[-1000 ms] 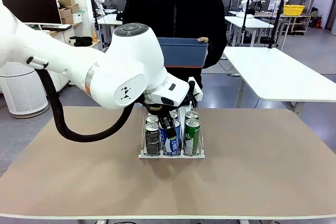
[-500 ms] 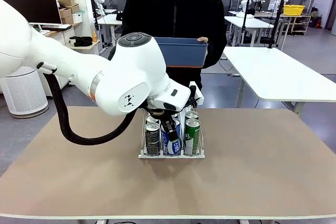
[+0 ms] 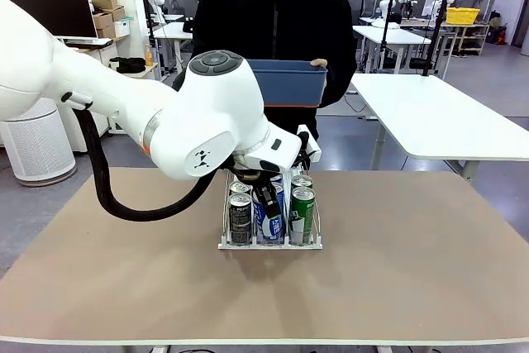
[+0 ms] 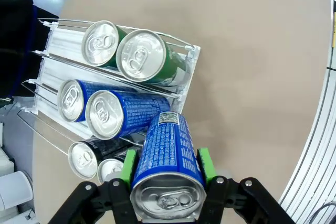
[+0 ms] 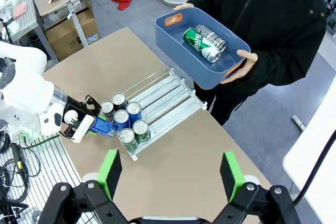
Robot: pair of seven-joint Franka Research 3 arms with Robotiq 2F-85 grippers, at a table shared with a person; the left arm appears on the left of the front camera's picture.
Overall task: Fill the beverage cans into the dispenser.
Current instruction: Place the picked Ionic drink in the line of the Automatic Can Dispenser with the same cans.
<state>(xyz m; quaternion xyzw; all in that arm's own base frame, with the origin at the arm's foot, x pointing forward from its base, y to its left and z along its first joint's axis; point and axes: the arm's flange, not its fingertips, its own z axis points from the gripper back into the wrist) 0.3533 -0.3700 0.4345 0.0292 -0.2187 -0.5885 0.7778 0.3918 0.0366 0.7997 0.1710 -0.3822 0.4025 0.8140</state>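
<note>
- The right pincer (image 5: 170, 178) hangs high over the right side of the table (image 3: 413, 270), jaws spread wide and holding nothing.
- The left pincer (image 3: 265, 201) is clamped on a blue can (image 4: 167, 148). The can is tilted, with its lower end at the near end of the middle lane of the dispenser (image 5: 170, 95).
- The dispenser stands midway along the table's far edge. It holds two black cans (image 4: 84, 158), two blue cans (image 4: 107, 115) and two green cans (image 4: 142, 56), one lane each.
- Beyond the far edge, a person (image 3: 248, 31) holds a blue tub (image 3: 289, 84) with two more cans (image 5: 202, 39) inside.
</note>
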